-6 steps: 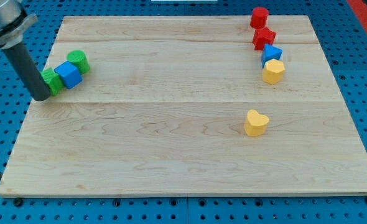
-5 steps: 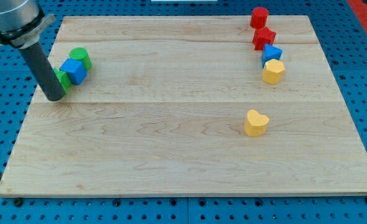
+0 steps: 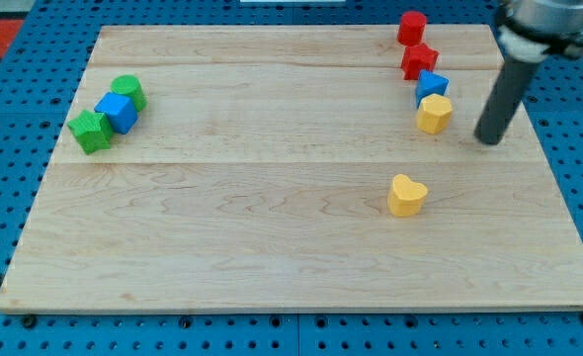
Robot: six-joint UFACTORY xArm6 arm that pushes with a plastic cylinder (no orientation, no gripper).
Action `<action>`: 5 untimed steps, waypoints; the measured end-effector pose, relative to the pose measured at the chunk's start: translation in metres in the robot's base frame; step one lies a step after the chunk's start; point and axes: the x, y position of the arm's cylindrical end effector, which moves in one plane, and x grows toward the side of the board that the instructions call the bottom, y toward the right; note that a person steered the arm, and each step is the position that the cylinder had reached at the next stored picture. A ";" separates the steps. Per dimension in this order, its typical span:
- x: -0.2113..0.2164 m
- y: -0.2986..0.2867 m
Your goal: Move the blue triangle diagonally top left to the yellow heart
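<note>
The small blue triangle [image 3: 432,85] sits wedged between a red star [image 3: 419,61] and a yellow hexagon [image 3: 434,114]; no pincer shows.

Blue triangle [image 3: 432,84] lying flat near counter's top right corner; yellow heart [image 3: 406,195] flat, right of centre, toward bottom edge.

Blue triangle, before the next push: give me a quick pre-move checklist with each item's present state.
1. My tip in view on the board: ok, at the view's right of the block column.
2. Blue triangle located: ok, between the red star and the yellow hexagon.
3. Yellow heart standing free: ok.
4. Tip touching the triangle: not ok, a gap shows.
5. Triangle free to slide alone: not ok, yellow hexagon lies against it.
6. Exact triangle-to-star contact: cannot tell.
</note>
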 end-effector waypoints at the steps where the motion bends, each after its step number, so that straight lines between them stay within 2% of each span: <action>1: -0.052 -0.011; 3: -0.056 -0.099; 5: -0.082 -0.066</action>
